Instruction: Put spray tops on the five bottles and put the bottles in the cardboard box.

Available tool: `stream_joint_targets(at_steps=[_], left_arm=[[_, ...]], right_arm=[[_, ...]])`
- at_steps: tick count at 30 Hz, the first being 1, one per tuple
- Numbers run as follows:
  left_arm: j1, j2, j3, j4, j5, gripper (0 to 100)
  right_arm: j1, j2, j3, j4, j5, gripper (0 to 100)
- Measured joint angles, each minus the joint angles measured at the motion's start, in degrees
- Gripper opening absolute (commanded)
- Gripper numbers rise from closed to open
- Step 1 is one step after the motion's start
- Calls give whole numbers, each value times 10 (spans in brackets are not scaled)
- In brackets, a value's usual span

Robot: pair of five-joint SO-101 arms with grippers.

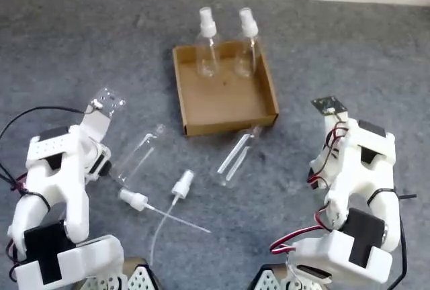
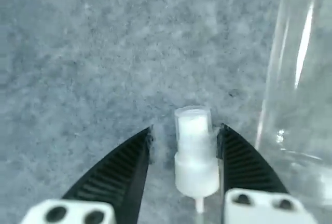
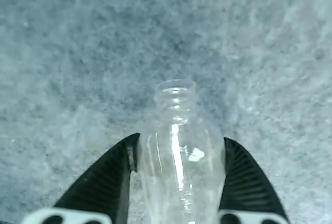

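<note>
I read the left gripper (image 2: 187,129) as closing. Its black fingers straddle a white plastic spray top (image 2: 196,154), with a visible gap on one side. A clear plastic bottle (image 2: 298,79) is just beside that gripper.

The right gripper (image 3: 181,139) is part open around an uncapped clear bottle (image 3: 179,156). The fingers are beside both flanks, and the open neck points away from the wrist camera.

On the grey bench (image 1: 80,48), the brown cardboard box (image 1: 225,127) holds a first capped bottle (image 1: 207,55) and a second capped bottle (image 1: 246,52), their tops past its far wall. A loose uncapped bottle (image 1: 235,157) lies just in front of the box. Two loose spray tops (image 1: 134,200) with dip tubes lie between the arms.
</note>
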Motion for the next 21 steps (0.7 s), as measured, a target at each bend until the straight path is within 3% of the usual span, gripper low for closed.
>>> stream_joint_targets(at_steps=[12,21], left_arm=[[0,-11,36,-3,-18,8],[-60,-11,-91,83,-13,3]], right_arm=[[0,0,0,0,0,146],[0,-26,3,1,0,146]])
